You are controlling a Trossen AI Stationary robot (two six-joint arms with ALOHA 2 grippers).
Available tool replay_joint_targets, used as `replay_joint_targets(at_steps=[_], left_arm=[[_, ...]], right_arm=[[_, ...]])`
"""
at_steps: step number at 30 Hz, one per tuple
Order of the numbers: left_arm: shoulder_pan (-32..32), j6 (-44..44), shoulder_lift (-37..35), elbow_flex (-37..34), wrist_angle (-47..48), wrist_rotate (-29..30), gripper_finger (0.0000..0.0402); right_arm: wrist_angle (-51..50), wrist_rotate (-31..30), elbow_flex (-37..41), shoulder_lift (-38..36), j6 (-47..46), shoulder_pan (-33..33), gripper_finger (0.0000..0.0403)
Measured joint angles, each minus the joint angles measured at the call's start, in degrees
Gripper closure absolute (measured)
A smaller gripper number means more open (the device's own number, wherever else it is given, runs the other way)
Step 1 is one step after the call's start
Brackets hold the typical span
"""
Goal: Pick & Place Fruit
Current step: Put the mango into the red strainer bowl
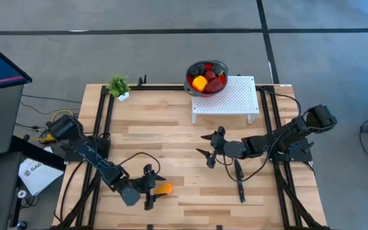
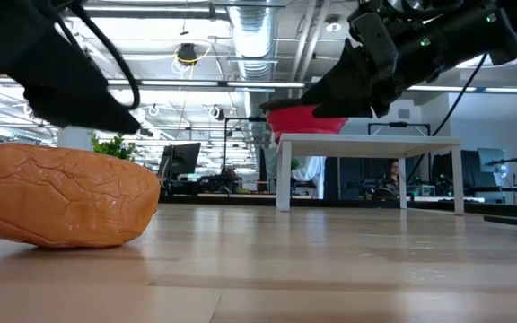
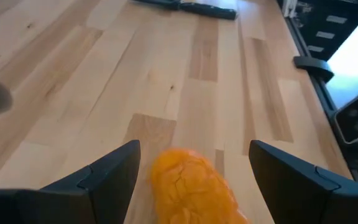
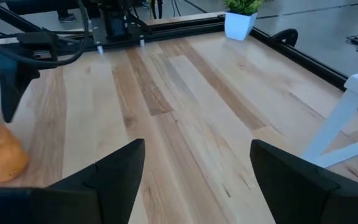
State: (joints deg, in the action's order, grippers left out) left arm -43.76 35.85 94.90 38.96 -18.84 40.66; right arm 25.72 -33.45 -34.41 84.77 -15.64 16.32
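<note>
Nearest piece: one orange fruit (image 1: pixel 164 189) lay on the tabletop (image 1: pixel 171 128) near its front edge, and it was the only piece I could see outside the bowl.
My left tool (image 1: pixel 149 189): it sat low over that orange fruit (image 3: pixel 191 190) with its fingers (image 3: pixel 107 177) spread wide, one on each side and neither touching it, so nothing was gripped.
My right tool (image 1: pixel 211 148): it hung over the middle of the tabletop, fingers (image 4: pixel 114 171) spread and empty, well apart from the orange piece.
Knife: a black-handled knife (image 1: pixel 239 179) lay on the wood just beside my right arm, untouched by either tool.
Stand: a small white perforated stand (image 1: pixel 225 98) stood at the far edge.
Bowl: a red bowl (image 1: pixel 207 77) rested at the stand's far left corner, holding a yellow piece, dark red pieces and dark ones; I could not count them exactly.
Done: I judged most of the fruit already placed in the bowl.
Left: I judged the orange piece as the last one, not yet gripped, lifted or carried across.
</note>
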Motion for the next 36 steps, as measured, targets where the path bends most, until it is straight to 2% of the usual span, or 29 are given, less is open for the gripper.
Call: replay_joint_targets(at_steps=[5, 9, 15, 19, 36], left_arm=[[0.0, 0.8, 0.2, 0.0, 1.3, 0.0, 0.0105], [0.0, 0.9, 0.2, 0.0, 2.4, -0.6, 0.0105], [0.0, 3.9, 0.2, -0.1, 3.7, -4.1, 0.0105], [0.0, 5.1, 0.2, -0.1, 3.8, -5.6, 0.0105], [0.2, 8.0, 8.7, -0.2, 3.0, -6.2, 0.0105]], right_arm=[[0.7, 0.0, 0.0, 1.5, 0.7, 0.1, 0.0117], [4.6, 0.2, 0.0, 5.9, 0.6, 0.1, 0.0117], [18.3, 1.0, -0.1, 15.1, 0.6, 0.5, 0.0117], [24.9, 4.2, -0.1, 18.7, 0.6, 0.5, 0.0117], [26.7, 5.5, -0.1, 19.4, 1.1, 0.5, 0.0117]])
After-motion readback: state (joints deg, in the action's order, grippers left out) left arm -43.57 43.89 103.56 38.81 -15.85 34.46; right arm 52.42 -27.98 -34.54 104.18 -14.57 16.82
